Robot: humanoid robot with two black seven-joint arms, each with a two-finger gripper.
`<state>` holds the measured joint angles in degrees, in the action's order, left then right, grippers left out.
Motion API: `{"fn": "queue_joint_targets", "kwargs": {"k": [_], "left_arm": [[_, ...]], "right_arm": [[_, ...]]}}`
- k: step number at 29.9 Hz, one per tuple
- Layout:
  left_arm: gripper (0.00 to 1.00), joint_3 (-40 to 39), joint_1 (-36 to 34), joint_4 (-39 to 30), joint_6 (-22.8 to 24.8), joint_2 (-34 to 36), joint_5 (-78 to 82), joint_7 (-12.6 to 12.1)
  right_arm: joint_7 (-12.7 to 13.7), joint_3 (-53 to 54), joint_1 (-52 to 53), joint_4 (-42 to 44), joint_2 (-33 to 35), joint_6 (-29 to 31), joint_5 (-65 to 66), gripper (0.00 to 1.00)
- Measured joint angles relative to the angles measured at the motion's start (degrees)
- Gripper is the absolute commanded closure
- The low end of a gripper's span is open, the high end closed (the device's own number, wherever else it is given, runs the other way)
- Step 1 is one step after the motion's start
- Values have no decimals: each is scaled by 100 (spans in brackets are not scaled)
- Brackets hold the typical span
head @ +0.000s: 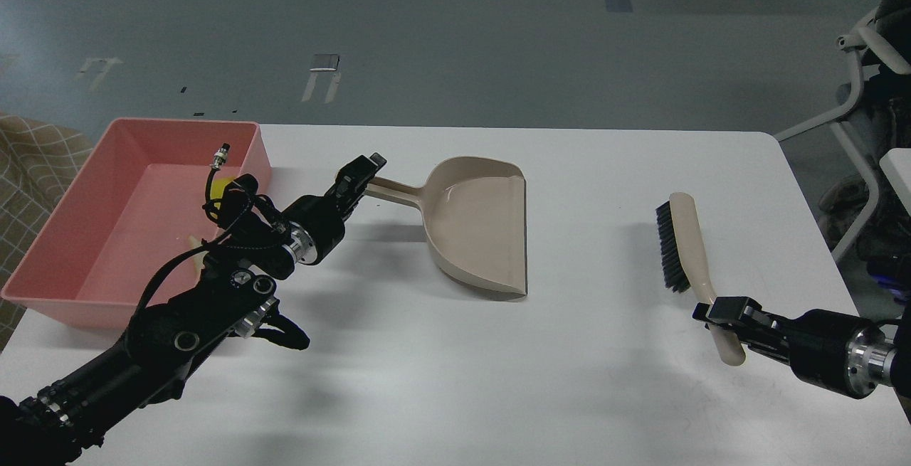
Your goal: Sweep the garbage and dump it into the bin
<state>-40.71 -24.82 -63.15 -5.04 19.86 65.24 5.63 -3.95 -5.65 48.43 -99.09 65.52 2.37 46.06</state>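
Note:
The pink bin (92, 238) stands at the table's left edge. Inside it a yellow sponge piece (226, 185) shows beside my left arm, and a pale scrap (191, 241) peeks out behind the arm. My left gripper (363, 171) is opening on the handle of the beige dustpan (480, 231), which lies low over the table's middle with its mouth toward the front right. The pan looks empty. My right gripper (722, 309) is shut on the handle of a beige brush (683, 242) with black bristles, held just above the table at the right.
The white table (583, 380) has its far edge behind the dustpan and its right edge just past the brush. A white chair frame (857, 96) stands off the table's right side. A checked cloth (28, 160) lies left of the bin.

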Motion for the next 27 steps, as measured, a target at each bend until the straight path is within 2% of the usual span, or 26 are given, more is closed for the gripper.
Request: {"fn": "queue_joint_targets", "kwargs": {"k": [12, 25, 27], "left_arm": [[2, 229, 354, -68, 12, 60, 48, 107], [2, 265, 831, -607, 20, 477, 59, 140], [2, 265, 887, -701, 20, 560, 59, 140]], "right_arm": [[0, 116, 9, 383, -387, 0, 9, 100], [0, 113, -33, 783, -567, 1, 0, 100], [0, 113, -41, 786, -567, 1, -1, 95]]}}
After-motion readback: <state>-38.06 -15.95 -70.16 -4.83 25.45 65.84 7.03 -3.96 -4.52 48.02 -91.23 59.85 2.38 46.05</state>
